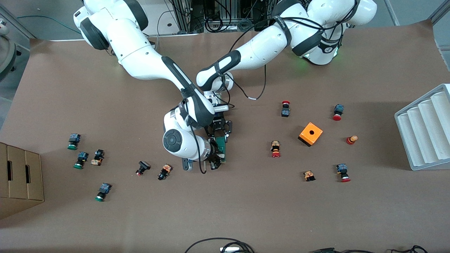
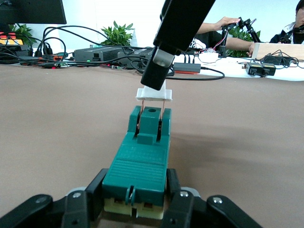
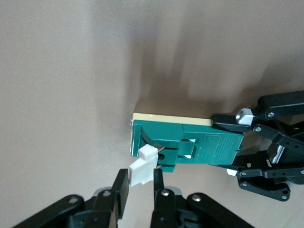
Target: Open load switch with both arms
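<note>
The load switch (image 1: 221, 146), a narrow dark-green block on a cream base, lies at the middle of the table. My left gripper (image 1: 219, 131) is shut on one end of it; in the left wrist view its fingers (image 2: 102, 187) clamp both sides of the block (image 2: 140, 161). My right gripper (image 1: 215, 160) is at the other end, part open around the white tab (image 3: 141, 170). The tab (image 2: 153, 94) stands pulled away from the green body (image 3: 190, 142), with two thin copper pins bared between them.
An orange cube (image 1: 310, 134) and red-capped push buttons (image 1: 275, 149) lie toward the left arm's end. Green-capped buttons (image 1: 81, 160) and a cardboard box (image 1: 19, 179) are toward the right arm's end. A white ribbed tray (image 1: 427, 128) sits at the table's edge.
</note>
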